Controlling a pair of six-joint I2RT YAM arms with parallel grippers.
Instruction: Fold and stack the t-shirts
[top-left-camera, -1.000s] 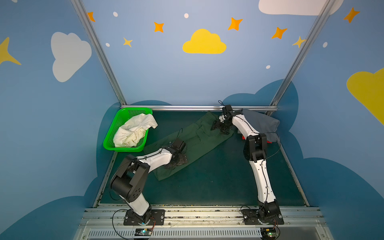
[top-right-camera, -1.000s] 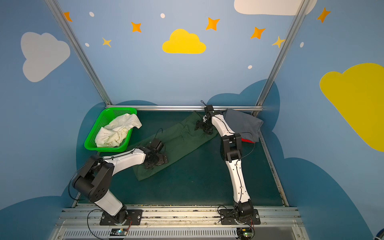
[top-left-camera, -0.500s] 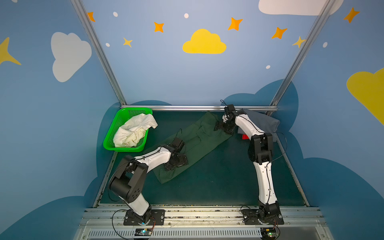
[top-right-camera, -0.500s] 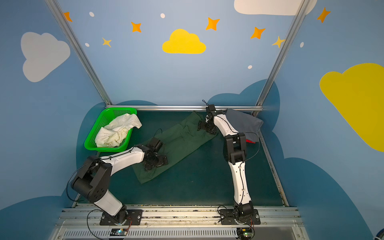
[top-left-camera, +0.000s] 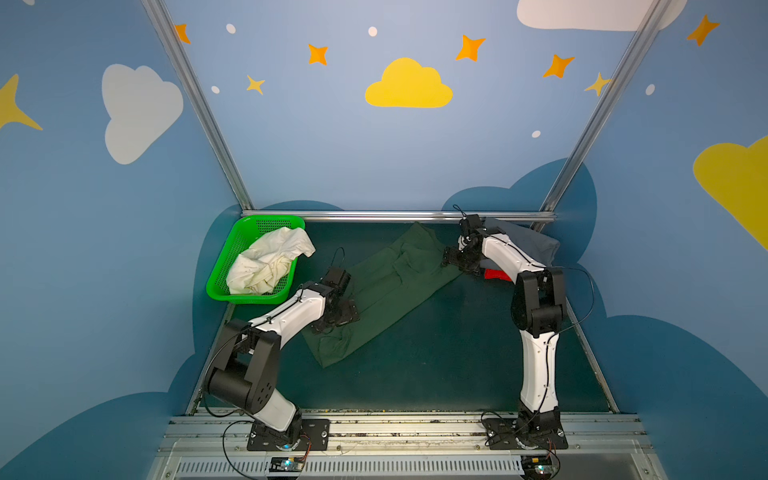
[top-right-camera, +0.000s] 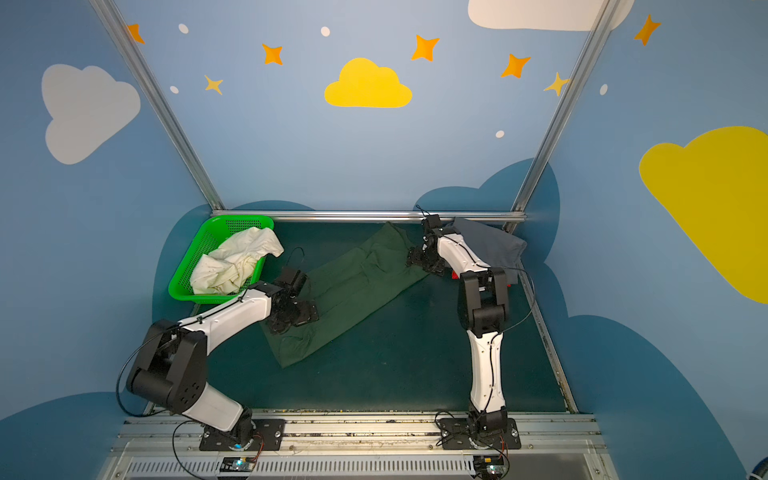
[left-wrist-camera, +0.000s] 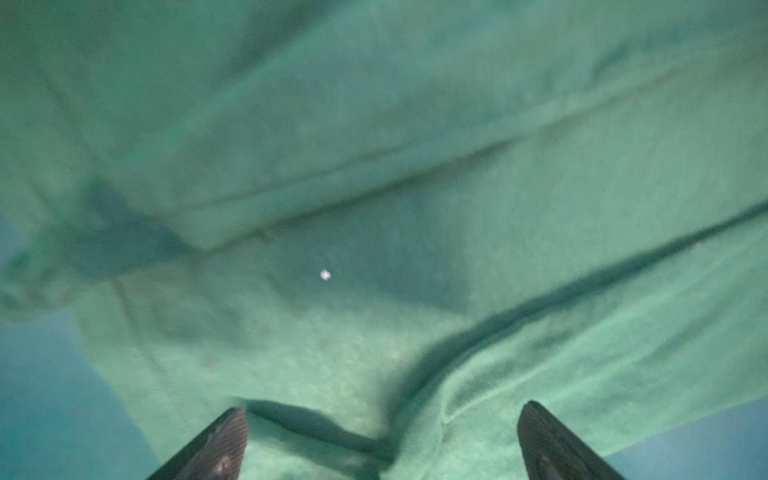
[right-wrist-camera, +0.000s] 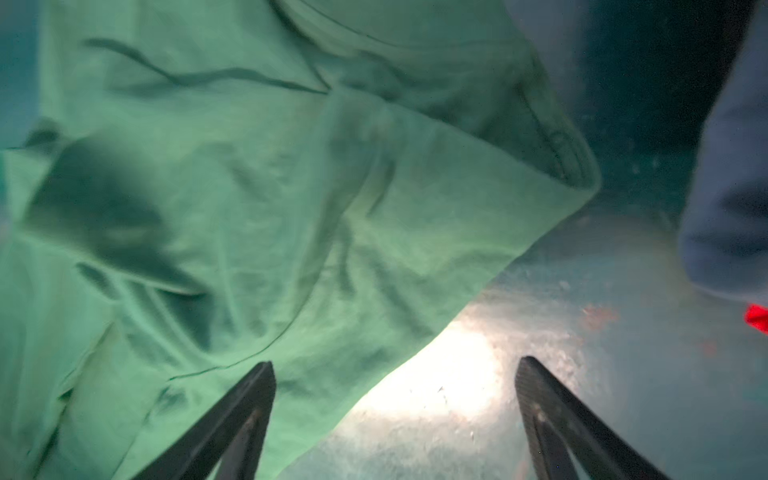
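Your left gripper is spread wide with nothing pinched between its jaws. It is low over the near end of the large dark green cloth t-shirt, whose creased folds fill the left wrist view. You cannot tell whether the tips touch the cloth.

Your right gripper is likewise spread and empty at the shirt's far end. One finger is over the green hem edge, and the other is over the flat dark teal table mat.

In both top views the green shirt lies as a long rumpled strip slanting across the mat, from the left gripper to the right gripper.

Just beside the right gripper, in the rear right corner, lies the soft grey t-shirt. A sliver of the bright red t-shirt shows at its near edge.

At the rear left, the crumpled cream-white t-shirt sits in the bright green perforated plastic basket, with one corner hanging over the rim.
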